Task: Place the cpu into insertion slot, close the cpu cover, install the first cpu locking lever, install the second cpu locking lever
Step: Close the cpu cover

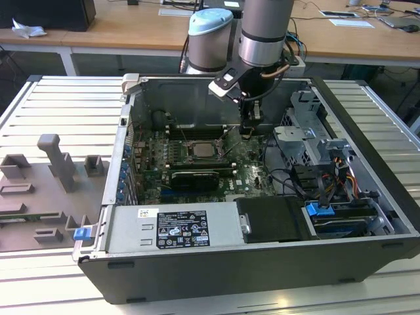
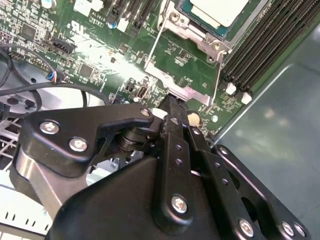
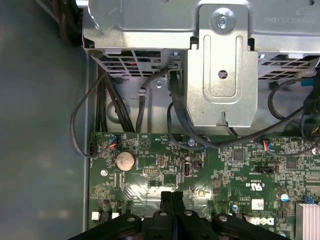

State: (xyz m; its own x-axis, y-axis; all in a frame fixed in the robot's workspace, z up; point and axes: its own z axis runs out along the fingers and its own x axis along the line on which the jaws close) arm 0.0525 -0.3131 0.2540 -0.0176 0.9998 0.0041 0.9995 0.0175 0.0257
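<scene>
The jaws are matt black, dotted with silver screw heads. Beyond their tips the circuit board (image 2: 185, 62) is deep green, speckled with tiny pale components. Past it, the cpu (image 2: 216, 11) shows a pale silver-grey top beside the open, shiny silver cpu cover (image 2: 192, 36). Alongside run black memory slots (image 2: 262, 37) with white end clips. The case wall (image 2: 280, 125) is dull grey-green.

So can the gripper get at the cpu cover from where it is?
Probably yes. The gripper, shut, hangs low over the board right beside the cpu cover, with nothing between them, and the case is open above.
</scene>
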